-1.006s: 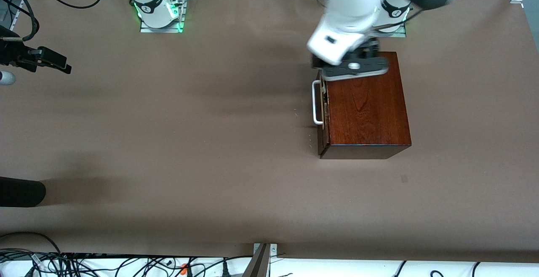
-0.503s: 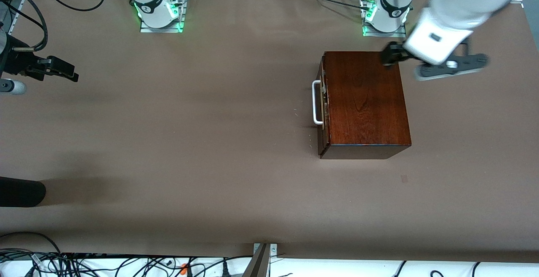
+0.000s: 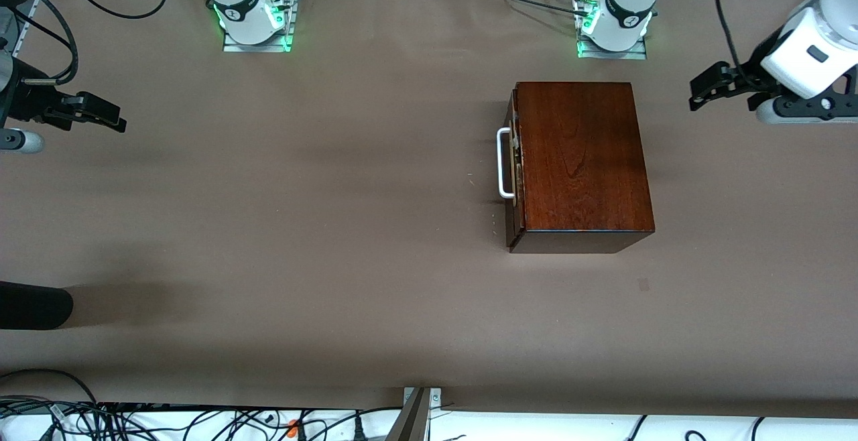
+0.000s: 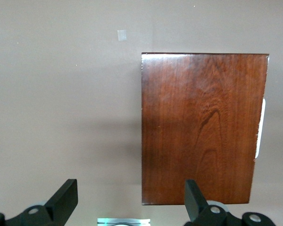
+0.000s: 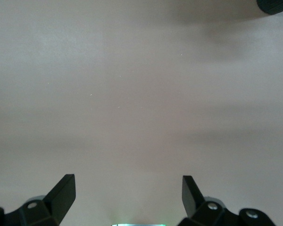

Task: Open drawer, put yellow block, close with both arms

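Two tools, both wide open, holding nothing: left tool (image 3: 697, 92) up at right edge of frame over bare worktop (image 3: 335, 226), right tool (image 3: 110, 116) at left edge. Drawer (image 3: 515, 166) shut in wooden box (image 3: 580, 159), right of centre. No yellow block visible.

Left gripper (image 3: 700, 92) raised over the table's left-arm end, fingers (image 4: 66, 197) spread apart, right gripper (image 3: 110, 116) raised over the right-arm end, fingers (image 5: 61, 193) likewise spread, both empty.
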